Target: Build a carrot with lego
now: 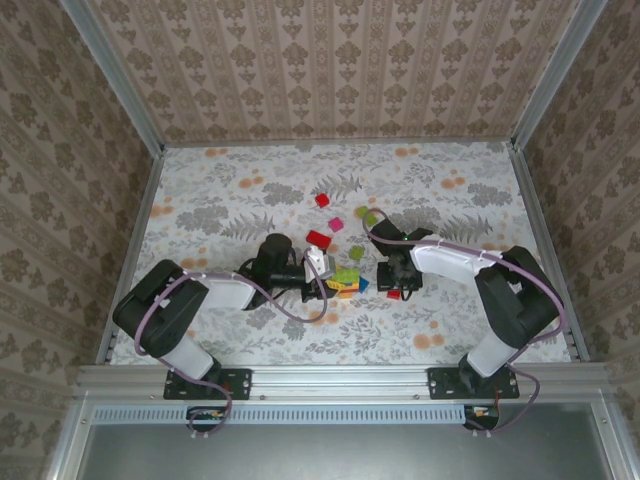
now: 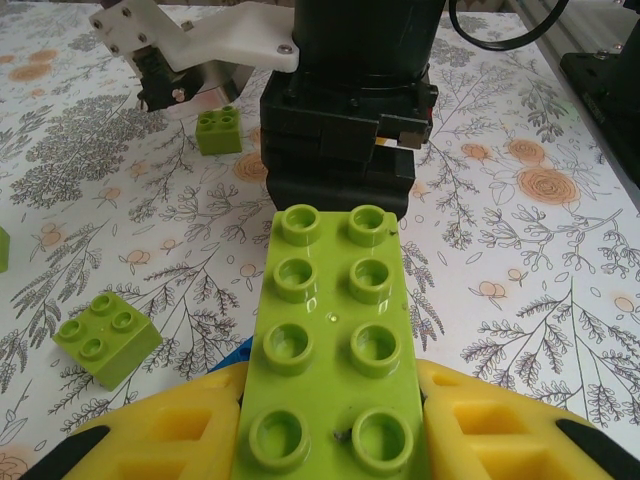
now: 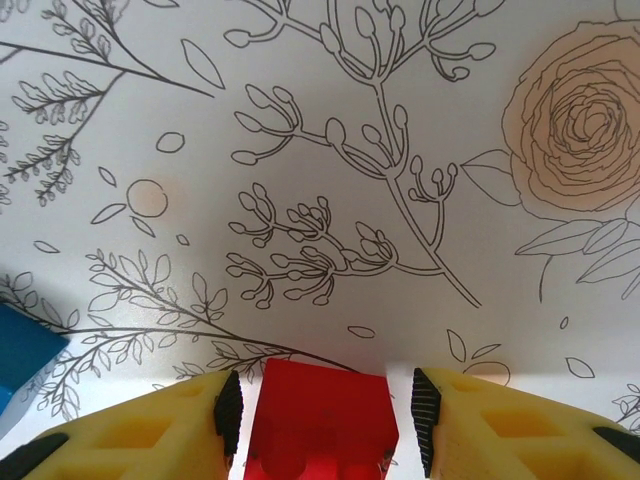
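My left gripper (image 2: 335,425) is shut on a long light-green lego brick (image 2: 335,340) with eight studs, its yellow fingers (image 2: 150,430) pressing both long sides. In the top view this gripper (image 1: 330,273) holds the green brick (image 1: 346,276) just above an orange brick (image 1: 345,292) and a blue brick (image 1: 362,285). My right gripper (image 3: 322,400) stands open over the table with a small red brick (image 3: 322,425) between its fingers. A gap shows on the brick's right side and a narrower one on its left. From above, the right gripper (image 1: 396,288) is at the red brick (image 1: 393,294).
Loose bricks lie beyond the grippers: red (image 1: 319,238), dark red (image 1: 322,200), magenta (image 1: 336,223) and two green ones (image 1: 357,252) (image 1: 362,212). Small green bricks (image 2: 107,335) (image 2: 218,130) lie left of the left gripper's brick. The right arm's black wrist (image 2: 345,120) stands close ahead. A blue brick (image 3: 22,350) sits left of the right gripper.
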Tool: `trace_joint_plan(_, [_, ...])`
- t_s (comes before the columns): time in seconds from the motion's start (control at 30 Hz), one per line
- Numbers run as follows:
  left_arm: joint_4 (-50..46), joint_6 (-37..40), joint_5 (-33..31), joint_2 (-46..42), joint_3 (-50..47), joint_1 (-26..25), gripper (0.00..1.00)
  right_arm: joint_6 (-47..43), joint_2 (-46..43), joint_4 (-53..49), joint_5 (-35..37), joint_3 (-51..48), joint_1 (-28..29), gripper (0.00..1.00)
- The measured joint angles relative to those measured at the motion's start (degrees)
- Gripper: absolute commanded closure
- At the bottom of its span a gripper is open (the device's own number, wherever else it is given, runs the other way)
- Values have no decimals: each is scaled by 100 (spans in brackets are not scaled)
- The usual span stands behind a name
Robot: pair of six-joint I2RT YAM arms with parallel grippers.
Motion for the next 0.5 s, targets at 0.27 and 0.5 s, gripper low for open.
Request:
trace_joint_plan(0.27, [-28,15,2,0,9,0,63,2,-299,-46,-2,-39,0,53])
trace_joint_plan(0.5, [-37,15,4,0,15,0,63,7,-321,-146,-79,-107,4,46])
